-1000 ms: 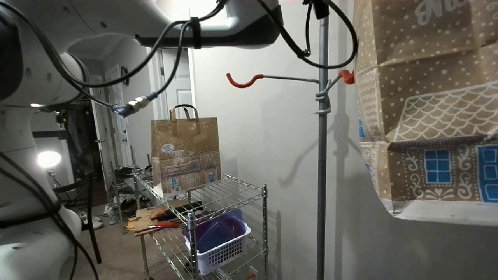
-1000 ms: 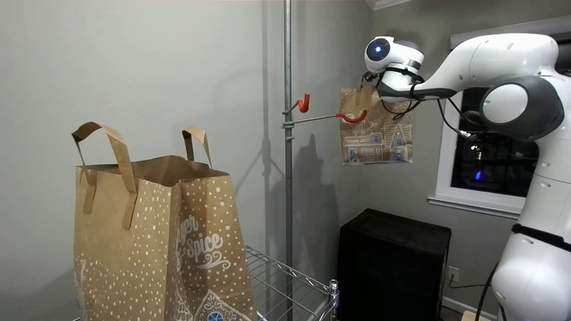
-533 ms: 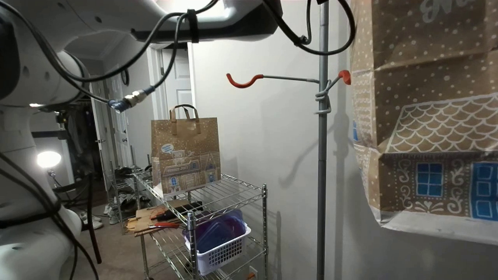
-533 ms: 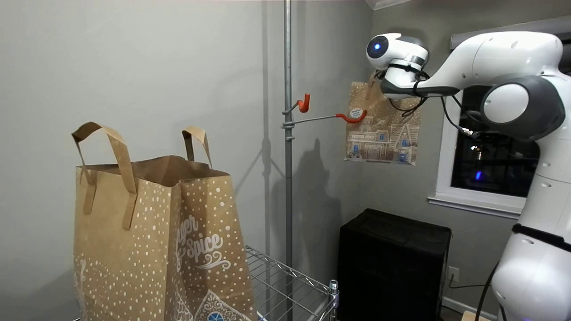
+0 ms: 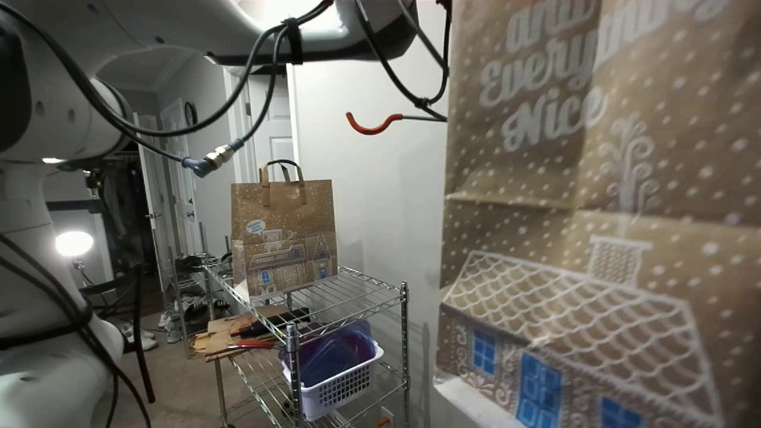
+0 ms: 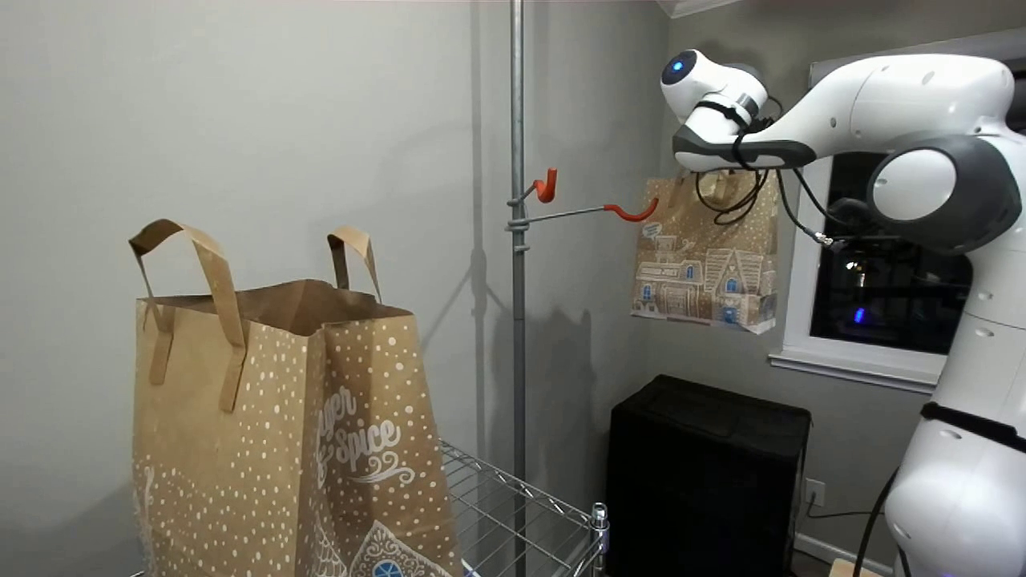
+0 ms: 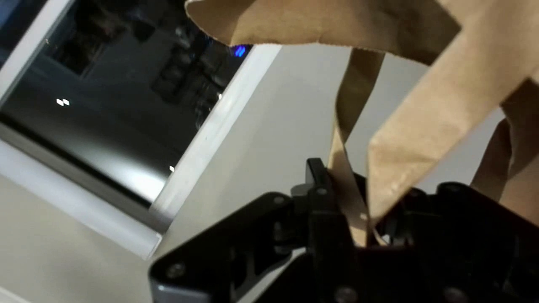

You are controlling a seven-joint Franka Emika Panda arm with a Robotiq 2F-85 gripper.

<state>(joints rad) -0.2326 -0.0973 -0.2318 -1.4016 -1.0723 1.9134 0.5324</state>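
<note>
Pinching a handle (image 7: 425, 134), the gripper (image 7: 358, 198) is holding a probably light, limp, tearable paper bag (image 6: 704, 268), best gripped there.

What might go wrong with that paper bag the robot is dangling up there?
The dangling bag could drop: in the wrist view it hangs from the gripper by folded, twisted paper handle strips, which might slip or tear. It might also catch on the red hook, whose tip overlaps the bag's edge in an exterior view, though I cannot tell whether they touch. Finally, the loose cables looping beside it might snag if it swings.
</note>
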